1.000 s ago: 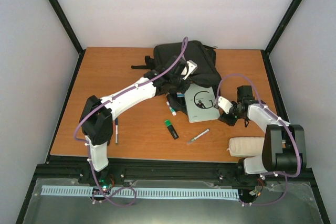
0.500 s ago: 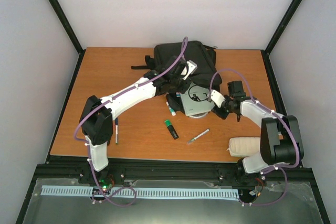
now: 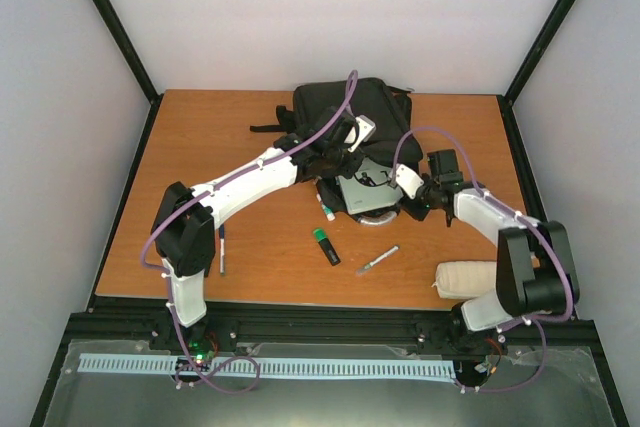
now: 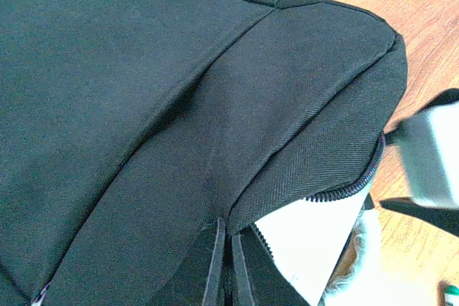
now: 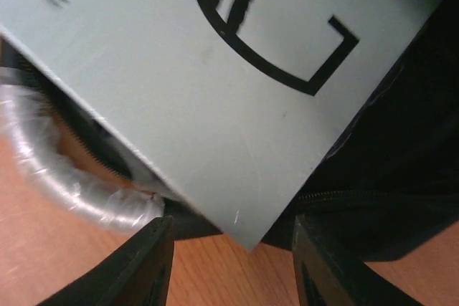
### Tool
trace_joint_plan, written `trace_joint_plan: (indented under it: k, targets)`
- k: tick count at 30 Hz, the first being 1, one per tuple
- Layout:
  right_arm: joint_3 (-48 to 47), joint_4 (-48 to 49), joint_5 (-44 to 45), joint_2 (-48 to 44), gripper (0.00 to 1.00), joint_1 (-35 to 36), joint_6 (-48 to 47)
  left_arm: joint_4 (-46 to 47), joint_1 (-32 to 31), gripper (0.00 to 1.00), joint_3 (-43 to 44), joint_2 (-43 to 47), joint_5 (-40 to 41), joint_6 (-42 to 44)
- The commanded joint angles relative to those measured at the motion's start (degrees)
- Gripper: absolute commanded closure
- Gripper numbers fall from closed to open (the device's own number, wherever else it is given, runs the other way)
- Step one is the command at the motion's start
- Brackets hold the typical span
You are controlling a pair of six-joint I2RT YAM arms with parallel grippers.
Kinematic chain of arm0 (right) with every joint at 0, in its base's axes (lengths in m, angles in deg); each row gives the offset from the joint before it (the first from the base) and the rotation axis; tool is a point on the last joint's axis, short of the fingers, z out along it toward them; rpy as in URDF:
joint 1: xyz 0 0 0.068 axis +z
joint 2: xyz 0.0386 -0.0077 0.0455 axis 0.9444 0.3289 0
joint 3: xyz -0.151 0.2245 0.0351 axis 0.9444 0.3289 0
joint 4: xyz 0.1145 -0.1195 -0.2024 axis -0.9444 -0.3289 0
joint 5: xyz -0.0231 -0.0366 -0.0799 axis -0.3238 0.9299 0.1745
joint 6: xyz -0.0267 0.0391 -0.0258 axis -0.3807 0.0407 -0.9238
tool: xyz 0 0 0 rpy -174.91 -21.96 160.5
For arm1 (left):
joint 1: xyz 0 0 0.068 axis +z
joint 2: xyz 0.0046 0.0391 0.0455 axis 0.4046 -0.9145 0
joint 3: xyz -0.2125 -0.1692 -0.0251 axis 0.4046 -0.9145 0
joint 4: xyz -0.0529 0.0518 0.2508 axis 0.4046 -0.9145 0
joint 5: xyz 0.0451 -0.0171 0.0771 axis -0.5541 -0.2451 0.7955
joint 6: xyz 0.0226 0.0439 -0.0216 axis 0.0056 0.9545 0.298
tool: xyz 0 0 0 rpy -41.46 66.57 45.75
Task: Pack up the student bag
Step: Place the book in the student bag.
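Bag: the black bag [image 3: 352,112] lies at the upper middle of the counter [image 3: 220,147], with its mouth turned toward the lower edge of the top view.
Left pincer: the left pincer [image 3: 333,155] is clenched on a fold of the bag's flap and lifts the mouth.
Right pincer: the right pincer [image 5: 231,231] is released, its jaws apart on either side of the grey book's [image 5: 215,91] lower corner, apparently nudging rather than clamping.
Book: part of it is under the flap and the rest is out over the counter.
Risk, slip: with nothing clamped, the corner may slide out sideways and the book may pivot instead of going in.
Risk, snag: the leading edge may catch on the zip seam, though the mouth looks clearly wider than the book.
Risk, flap: if the pinched fold slips free, the flap drops onto the book.
Risk, shove: a hard push may move the whole bag toward the top of the frame.
Risk, ring: the clear ring [image 5: 64,170] under the book may be dragged along.
Unpacked: the highlighter [image 3: 325,245] and the pouch [image 3: 470,277] lie lower on the counter.
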Motion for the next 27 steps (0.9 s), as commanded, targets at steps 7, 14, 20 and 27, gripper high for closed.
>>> trace_joint_plan:
  k: [7, 14, 20, 27]
  targets:
    - [5.01, -3.9, -0.52, -12.65, 0.65, 4.82, -11.92, 2.85, 0.53, 0.99, 1.32, 3.24, -2.73, -1.91]
    - [4.05, 2.13, 6.57, -9.42, 0.71, 11.94, -13.85, 2.39, 1.28, 0.99, 2.3, 3.04, -5.72, -3.7]
    - [2.29, 5.71, 11.56, -5.16, 0.71, 14.93, -16.1, 2.0, 1.62, 0.99, 2.31, 3.57, -5.87, -3.89]
    - [1.11, 7.04, 12.72, -2.4, 0.7, 15.53, -19.27, 1.3, 1.97, 0.99, 3.0, 3.61, -6.16, -3.69]
